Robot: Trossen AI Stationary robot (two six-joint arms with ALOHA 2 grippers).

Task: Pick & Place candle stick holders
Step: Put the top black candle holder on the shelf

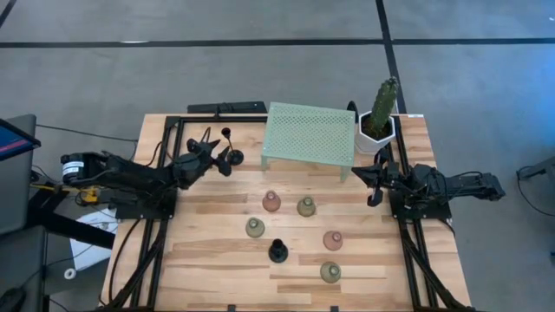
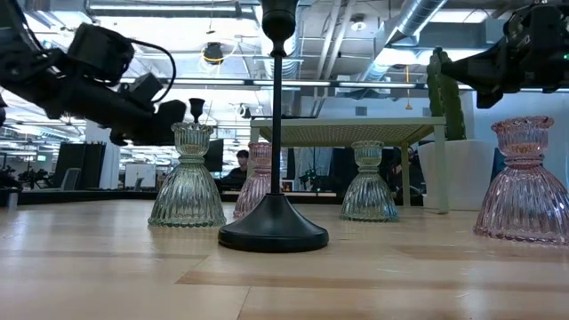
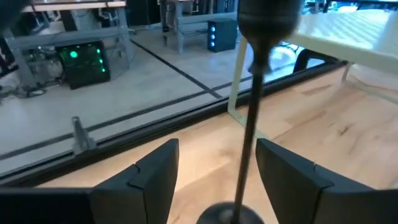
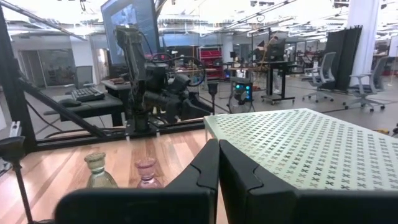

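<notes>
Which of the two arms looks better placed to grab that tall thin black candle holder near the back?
The left. Its gripper hangs right by the tall black holder, open fingers either side of the stem. The right gripper is shut, far across the table beside the green stand.

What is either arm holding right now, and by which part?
Nothing. The left tool is open, its fingers astride the tall black candle holder's stem without touching. The right tool is shut and empty.
</notes>
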